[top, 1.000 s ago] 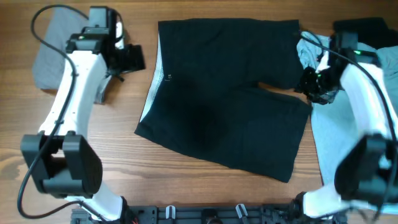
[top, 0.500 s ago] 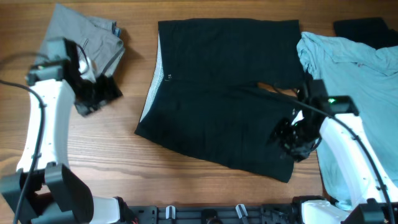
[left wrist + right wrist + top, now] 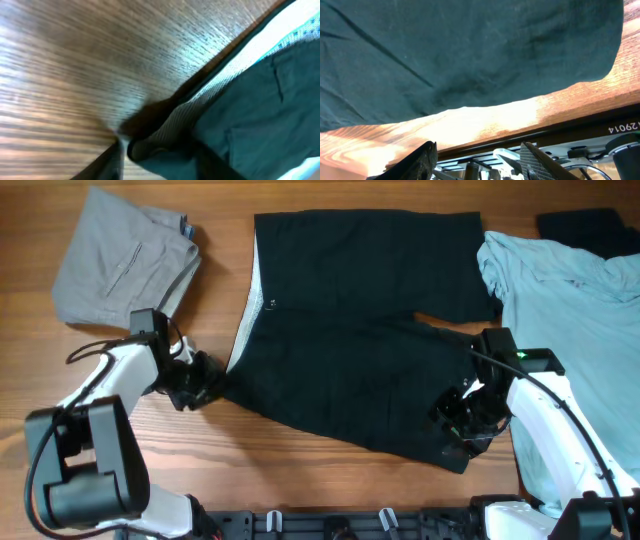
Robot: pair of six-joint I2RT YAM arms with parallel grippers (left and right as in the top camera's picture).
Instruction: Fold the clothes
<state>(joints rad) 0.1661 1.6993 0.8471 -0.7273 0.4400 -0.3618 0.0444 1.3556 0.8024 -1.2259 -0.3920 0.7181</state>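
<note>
Black shorts lie spread flat across the middle of the tabletop, waistband to the left with a strip of white lining showing along it, legs to the right; grey shorts lie bunched at the far left; a light blue T-shirt lies at the right, just beside the far leg. Left claw sits low at the near-left waistband corner, jaws apart, with the corner of cloth and mesh lining between them but not visibly pinched; right claw hovers over the near-right leg hem, jaws apart and empty. The cloth is judged thin, limp and light; it should sag and drag rather than hold a shape; the loose lining may slide against the outer layer. The likeliest holds are the two near corners, taken through all layers at seam or hem, so that both rise together and the near edge folds over evenly.
</note>
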